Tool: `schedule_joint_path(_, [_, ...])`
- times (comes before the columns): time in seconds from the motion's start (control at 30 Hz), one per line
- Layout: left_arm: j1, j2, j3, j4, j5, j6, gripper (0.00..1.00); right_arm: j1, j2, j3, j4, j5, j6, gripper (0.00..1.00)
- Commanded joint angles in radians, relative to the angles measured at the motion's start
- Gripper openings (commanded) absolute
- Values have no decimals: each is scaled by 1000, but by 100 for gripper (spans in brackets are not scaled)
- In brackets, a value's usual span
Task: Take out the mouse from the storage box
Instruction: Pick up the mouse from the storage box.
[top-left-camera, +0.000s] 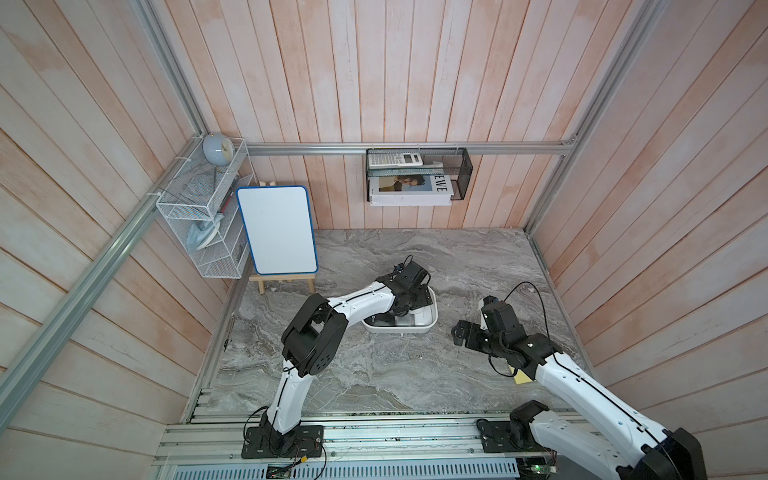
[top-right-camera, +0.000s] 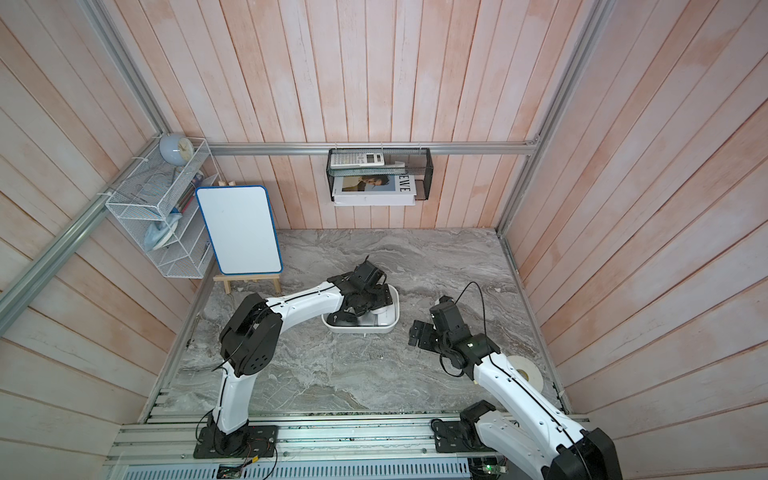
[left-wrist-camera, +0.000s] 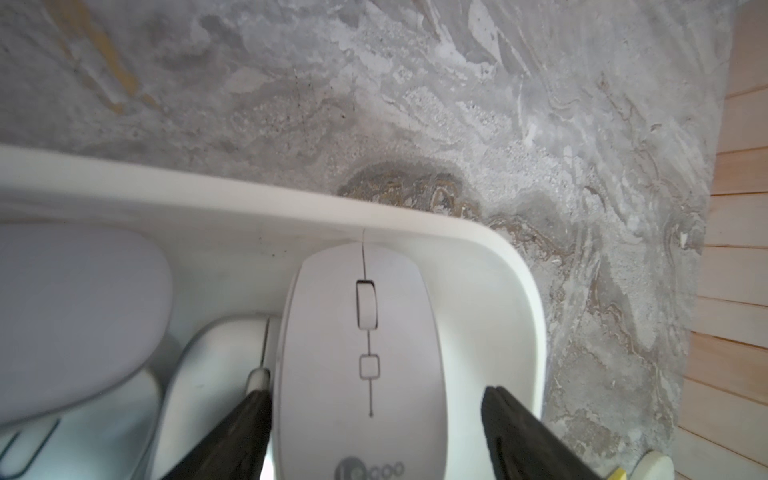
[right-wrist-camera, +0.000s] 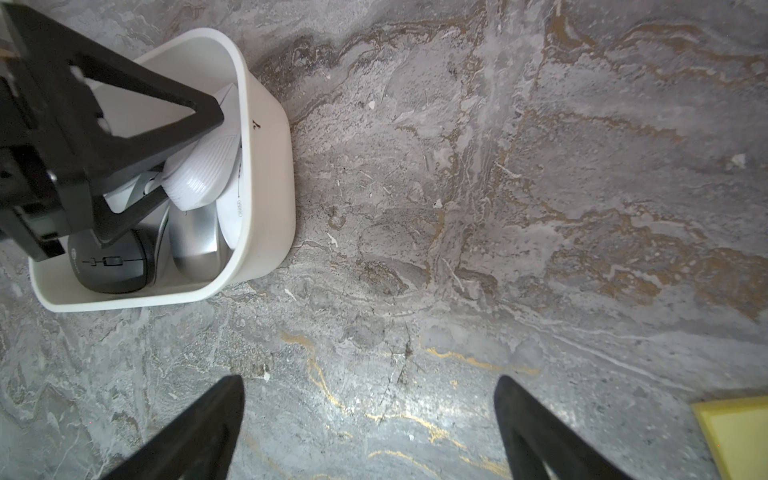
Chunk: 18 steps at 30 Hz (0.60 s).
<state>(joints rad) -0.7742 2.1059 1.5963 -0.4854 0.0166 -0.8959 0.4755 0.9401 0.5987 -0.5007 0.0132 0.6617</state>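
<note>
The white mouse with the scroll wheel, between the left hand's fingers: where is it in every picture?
Top views: mostly hidden under the left hand inside the storage box.
Left wrist: centre-bottom, white mouse.
Right wrist: sliver along the box's wall.
Shared landmark: the box's rim.

One storage box (right-wrist-camera: 266, 174) holding at least four mice: two white (left-wrist-camera: 361, 353) (right-wrist-camera: 203, 166), one silver (right-wrist-camera: 195, 245), one dark grey (right-wrist-camera: 112, 266). Beside box: two pincers (left-wrist-camera: 376, 432) (right-wrist-camera: 370, 428).

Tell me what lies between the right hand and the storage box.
Only bare marble tabletop separates the right hand from the storage box, as the right wrist view shows; nothing sits on that stretch.
</note>
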Motion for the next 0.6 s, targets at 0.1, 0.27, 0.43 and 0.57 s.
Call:
schedule_joint_path(0.1, [-5, 33, 92, -200, -43, 146, 85, 4, -2, -10, -2, -6, 9, 98])
schedule_joint_path(0.27, [-10, 92, 161, -240, -20, 185, 83, 5, -1, -10, 3, -10, 15, 98])
schedule_joint_path(0.43, [-18, 170, 264, -294, -8, 205, 82, 5, -5, -11, -1, -10, 18, 98])
schedule_joint_path(0.57, [-22, 176, 278, -301, -32, 201, 72, 5, -8, -13, -6, -7, 18, 98])
